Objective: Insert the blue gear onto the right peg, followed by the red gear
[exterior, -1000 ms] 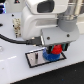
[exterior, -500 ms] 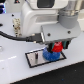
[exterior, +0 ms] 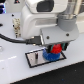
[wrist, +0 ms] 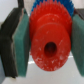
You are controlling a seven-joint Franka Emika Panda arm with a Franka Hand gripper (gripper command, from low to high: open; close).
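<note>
In the exterior view my gripper [exterior: 55, 49] hangs over the grey black-edged plate [exterior: 35, 58] and is shut on the red gear [exterior: 56, 48]. The blue gear [exterior: 51, 55] lies flat on the plate just under the red gear, toward the exterior view's right end of the plate. In the wrist view the red gear [wrist: 49, 44] fills the frame between my two green pads [wrist: 21, 46], its centre hole showing dark. A sliver of the blue gear [wrist: 46, 3] shows behind it. The right peg is hidden by the gears and my gripper.
The plate rests on a white table [exterior: 20, 72]. A black cable [exterior: 12, 37] runs in from the exterior view's left to my arm. The white arm body [exterior: 42, 20] fills the upper part of the view.
My gripper with the red gear has come down slightly toward the blue gear on the plate. Little else has moved.
</note>
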